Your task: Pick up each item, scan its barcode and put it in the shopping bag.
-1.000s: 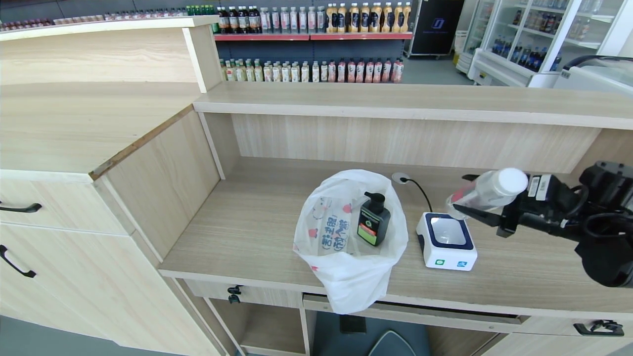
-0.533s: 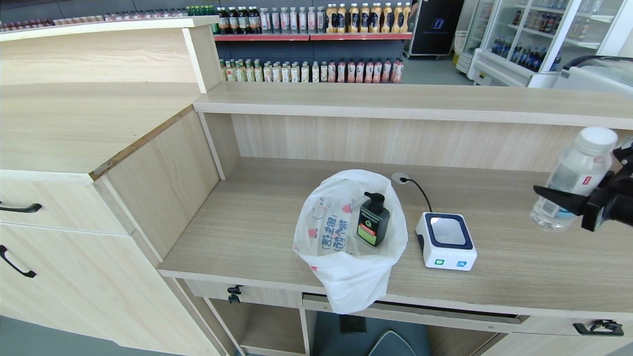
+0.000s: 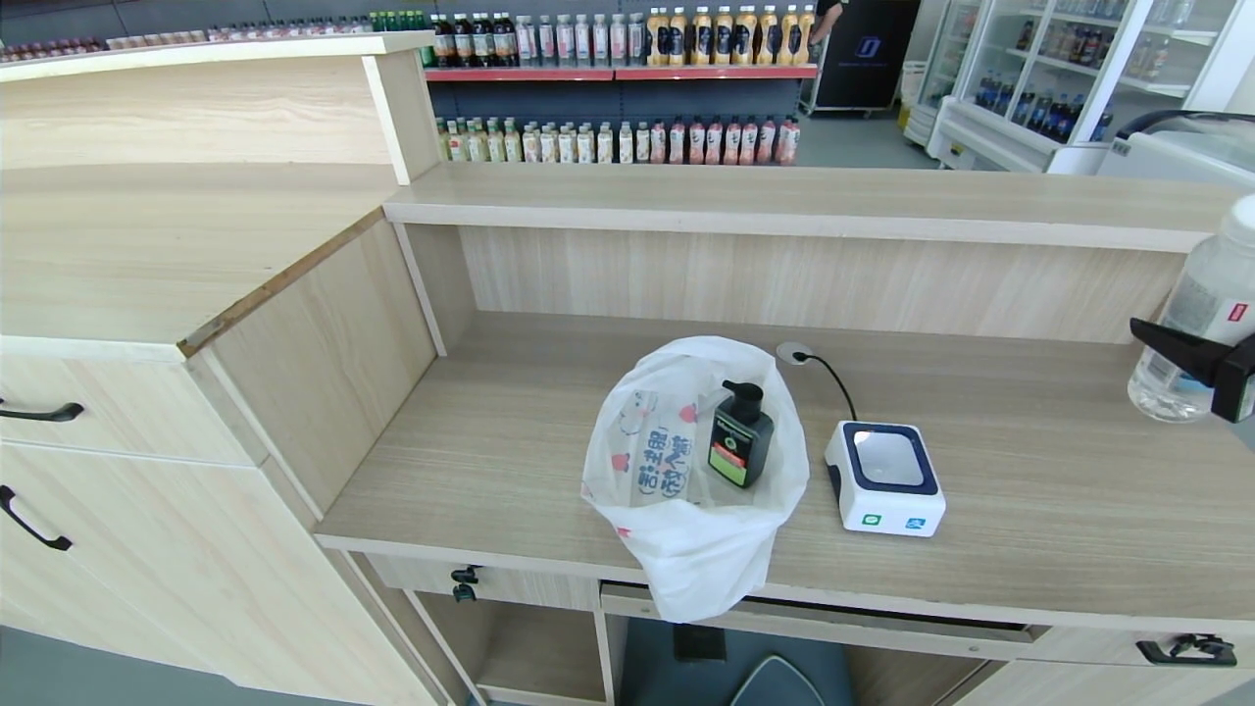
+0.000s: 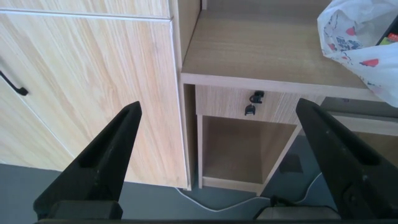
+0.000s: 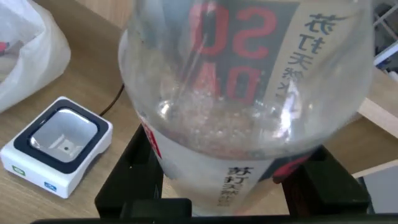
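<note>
At the far right of the table (image 3: 1029, 490), right tool (image 5: 224, 186) is gripping a clear bottle (image 3: 1191, 324), cap up, off the surface. Shopping bag (image 3: 686, 471) is standing open mid-table, holding a black pump bottle (image 3: 740, 448); scanner (image 3: 885, 478) is sitting just beside it. Left tool (image 4: 217, 165) is hanging empty, fingers spread wide, low by the cabinet front (image 4: 93, 74)

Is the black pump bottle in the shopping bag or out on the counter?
Inside: the pump bottle stands within the open shopping bag, white plastic surrounding it.
</note>
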